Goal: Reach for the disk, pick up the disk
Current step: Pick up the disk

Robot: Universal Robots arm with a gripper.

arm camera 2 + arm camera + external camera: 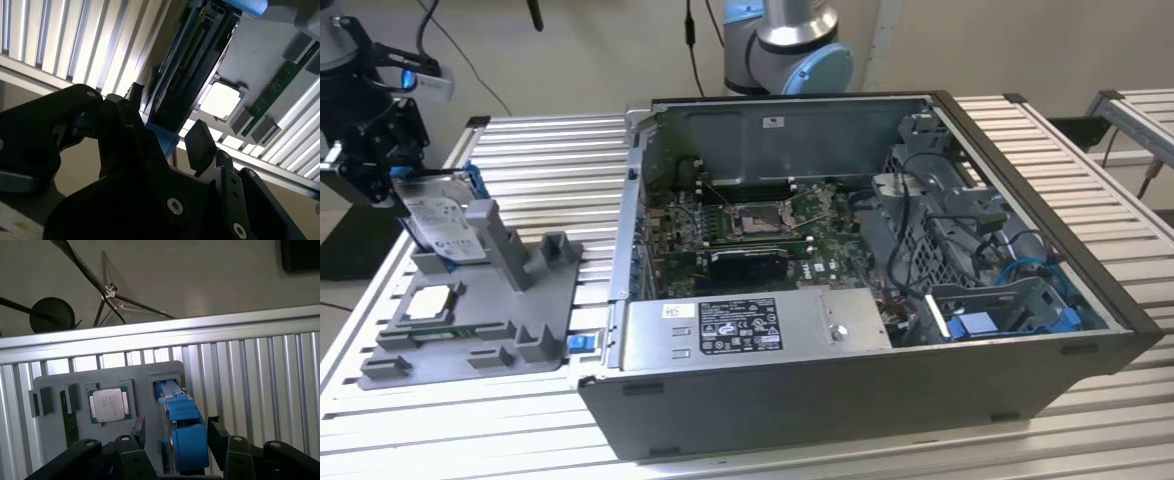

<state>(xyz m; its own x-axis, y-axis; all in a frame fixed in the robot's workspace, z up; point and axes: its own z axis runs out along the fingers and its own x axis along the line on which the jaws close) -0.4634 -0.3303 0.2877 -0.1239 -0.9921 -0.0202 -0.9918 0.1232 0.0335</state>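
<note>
In the exterior view, the disk (443,228) stands upright in a grey tray (558,295), with a chip (430,303) lying near and the open computer case (854,400) beside it. In the second wrist view, the gripper (166,109) straddles the disk's edge. In the first wrist view, its fingers (218,432) stand wide on either side, seemingly not yet clamping it.

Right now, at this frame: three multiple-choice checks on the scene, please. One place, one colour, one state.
1. The disk is: A upright in the grey fixture; B lying flat on it; C lifted clear of it.
2. Its side frame is: A red; B blue; C green.
3. The gripper is: A shut, clear of the disk; B open, straddling the disk; C open, far off.
Key: A, it stands in a slot; B, blue in both wrist views; B, gaps flank the frame.
</note>
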